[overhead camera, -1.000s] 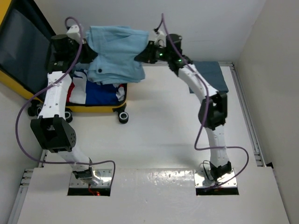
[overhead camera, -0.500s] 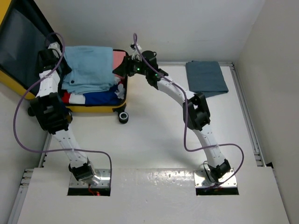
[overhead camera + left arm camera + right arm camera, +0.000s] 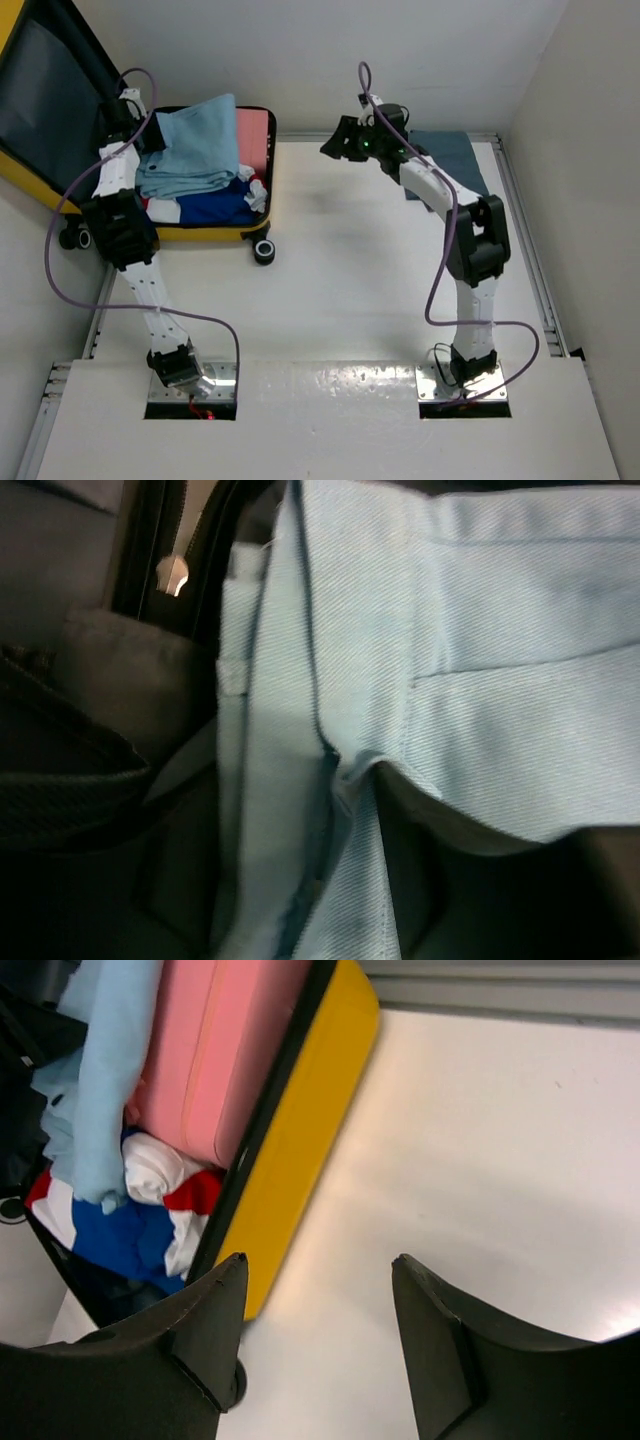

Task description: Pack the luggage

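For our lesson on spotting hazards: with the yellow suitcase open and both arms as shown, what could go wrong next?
1. The folded light blue garment sits bunched high in the yellow hard-shell suitcase; it may slide off or jam the lid.
2. The left hand is very close to that fabric and might snag it when pulling away.
3. The folded dark teal cloth lies partly beneath the right arm; reaching it could be awkward.

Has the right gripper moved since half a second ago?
Yes. The right gripper has pulled back rightward off the large yellow hard-shell suitcase and now hangs open over the white table, clear of the case's rim.
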